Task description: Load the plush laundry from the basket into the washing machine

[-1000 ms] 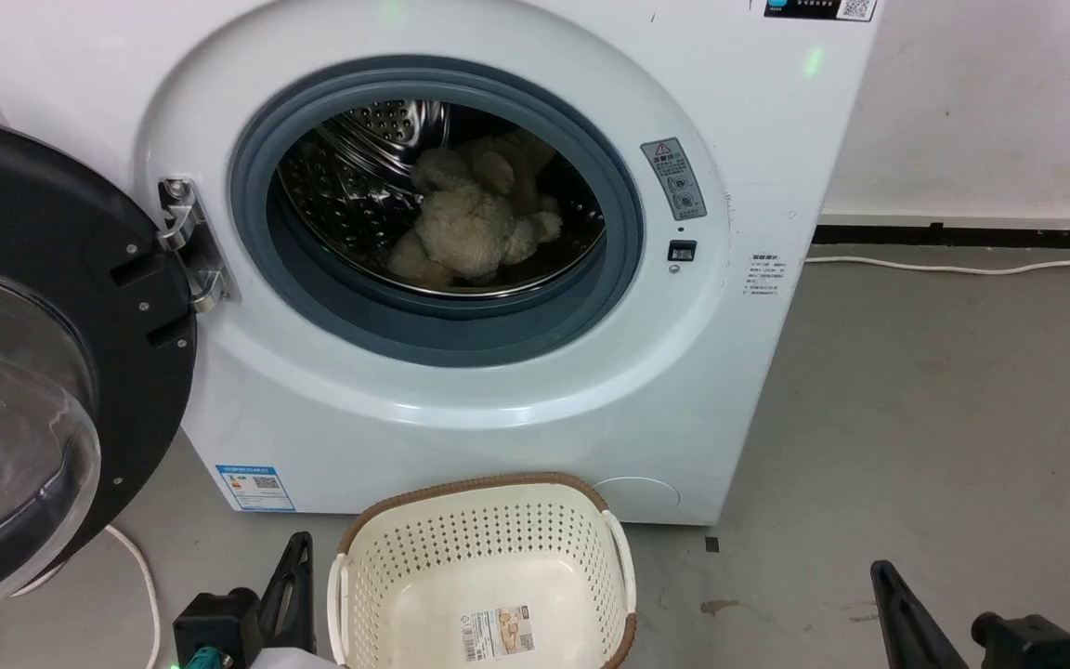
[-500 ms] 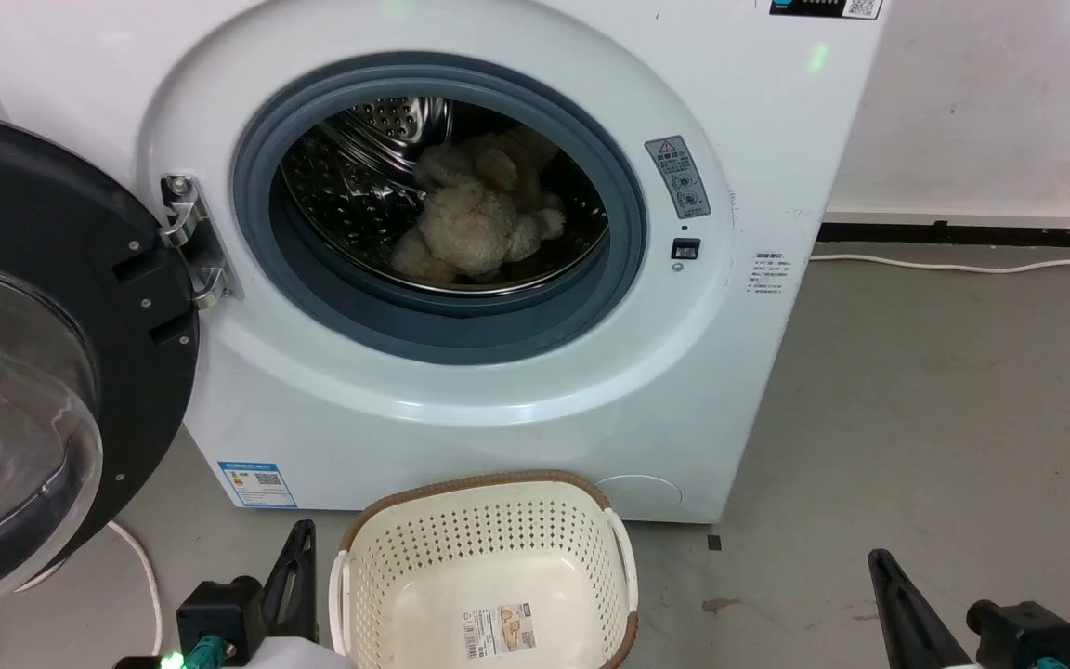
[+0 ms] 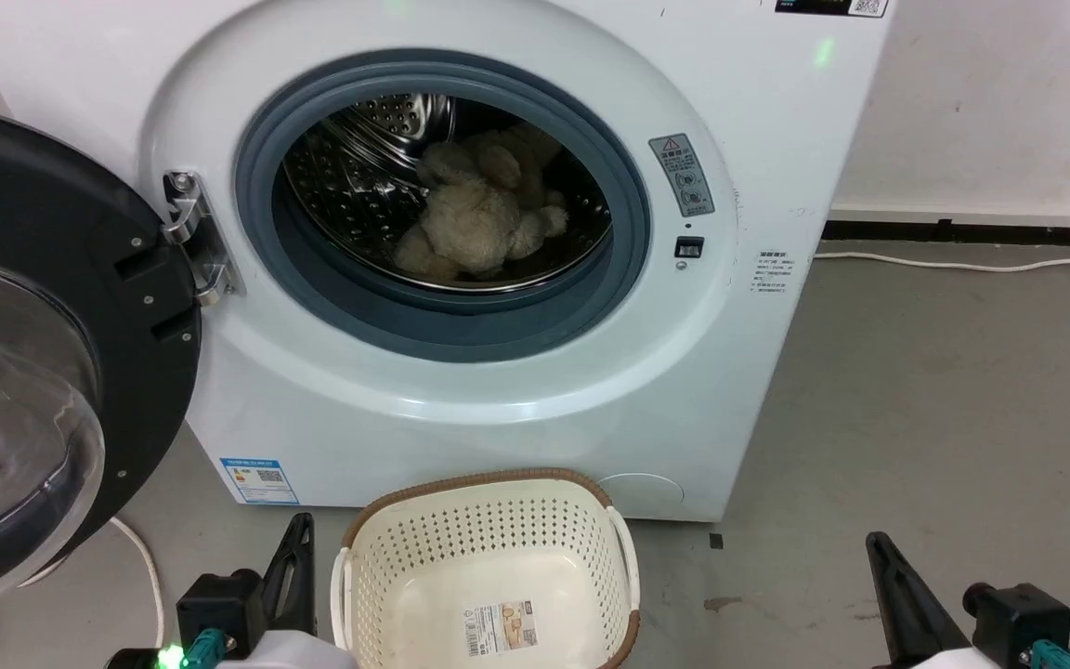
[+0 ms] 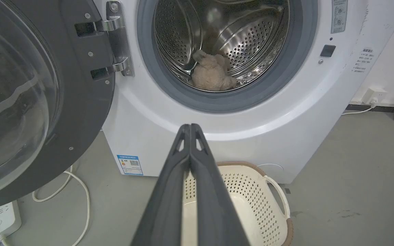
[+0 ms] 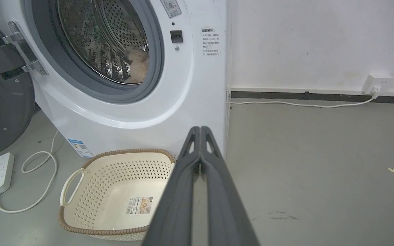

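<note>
Left wrist view: plush laundry (image 4: 212, 73) sits inside the drum (image 4: 251, 37), beyond the fingers (image 4: 173, 184).

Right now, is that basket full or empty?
Empty: the basket shows its bare bottom and label sticker; the plush laundry lies inside the washing machine.

The left gripper (image 4: 189, 126) has two long, matte dark grey fingers (image 4: 169, 198). They are broad at the base and taper to slim tips, each with a small triangular cut-out near its end. The right gripper (image 5: 200, 128) is built alike. In the head view, the left one has a black boxy block (image 3: 217, 602) behind it, a teal connector (image 3: 203, 646), a green light (image 3: 166, 658) and a pale forearm shell (image 3: 284, 650).
</note>
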### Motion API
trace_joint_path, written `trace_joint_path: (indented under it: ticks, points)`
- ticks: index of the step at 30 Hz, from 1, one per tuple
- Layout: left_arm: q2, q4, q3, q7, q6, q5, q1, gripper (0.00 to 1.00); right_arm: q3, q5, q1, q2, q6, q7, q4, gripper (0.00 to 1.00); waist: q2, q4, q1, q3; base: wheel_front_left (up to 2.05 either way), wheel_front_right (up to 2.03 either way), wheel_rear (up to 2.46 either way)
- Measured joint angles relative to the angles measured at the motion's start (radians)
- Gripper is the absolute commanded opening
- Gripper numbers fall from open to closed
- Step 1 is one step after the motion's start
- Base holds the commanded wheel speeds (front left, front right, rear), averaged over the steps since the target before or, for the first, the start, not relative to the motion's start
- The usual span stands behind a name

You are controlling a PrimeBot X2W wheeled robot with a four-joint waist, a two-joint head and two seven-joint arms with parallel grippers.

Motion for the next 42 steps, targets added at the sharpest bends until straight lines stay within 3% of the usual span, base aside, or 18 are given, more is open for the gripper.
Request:
trace_joint_path:
  ticks: [42]
  points:
    - [-0.05, -0.039, 0.063, 0.057, -0.052, 0.097, -0.025, 0.0, 0.004, -0.07, -0.059, 0.0, 0.0, 0.056, -0.041, 0.0, 0.0, 0.012, -0.0001, 0.013, 0.0, 0.0, 0.0]
